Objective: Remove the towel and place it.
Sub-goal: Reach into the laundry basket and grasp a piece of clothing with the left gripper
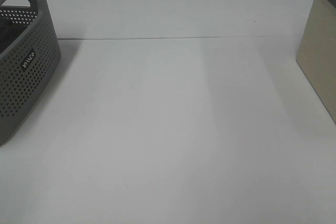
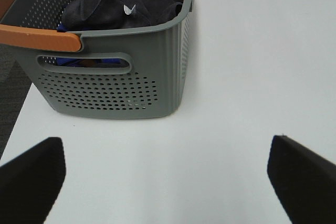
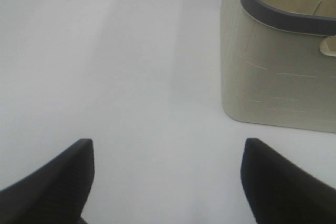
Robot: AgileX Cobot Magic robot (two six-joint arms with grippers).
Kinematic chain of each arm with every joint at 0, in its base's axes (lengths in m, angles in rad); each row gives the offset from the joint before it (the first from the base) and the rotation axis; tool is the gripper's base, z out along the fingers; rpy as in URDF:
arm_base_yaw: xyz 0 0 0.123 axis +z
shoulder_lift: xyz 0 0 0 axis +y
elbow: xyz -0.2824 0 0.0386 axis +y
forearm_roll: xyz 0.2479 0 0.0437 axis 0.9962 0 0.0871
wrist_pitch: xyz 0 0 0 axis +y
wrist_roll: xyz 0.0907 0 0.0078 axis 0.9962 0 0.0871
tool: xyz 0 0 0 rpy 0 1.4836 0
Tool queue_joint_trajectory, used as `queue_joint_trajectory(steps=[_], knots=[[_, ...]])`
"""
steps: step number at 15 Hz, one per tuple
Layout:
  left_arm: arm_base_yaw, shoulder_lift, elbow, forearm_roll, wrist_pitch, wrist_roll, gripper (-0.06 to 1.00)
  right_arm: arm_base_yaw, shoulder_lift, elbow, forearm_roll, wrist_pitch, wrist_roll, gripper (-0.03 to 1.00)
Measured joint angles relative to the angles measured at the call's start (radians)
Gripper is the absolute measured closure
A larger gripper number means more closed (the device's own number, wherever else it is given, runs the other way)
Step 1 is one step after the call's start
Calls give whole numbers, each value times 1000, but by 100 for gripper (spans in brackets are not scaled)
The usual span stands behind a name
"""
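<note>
Towel [image 2: 123, 1] lies bunched in the basket [image 2: 131, 80], axis unreadable; left gripper [image 2: 165, 174], right gripper [image 3: 168, 174] wide, empty.

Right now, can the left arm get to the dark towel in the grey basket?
Probably yes: the towel lies on top in the open basket, uncovered, and the left gripper faces it, open.
</note>
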Motion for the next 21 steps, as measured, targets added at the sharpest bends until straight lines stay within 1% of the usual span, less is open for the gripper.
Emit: queue_joint_trajectory(steps=[21], knots=[[0,0,0,6,0,0,-5,0,0,0,0,0,0,22]])
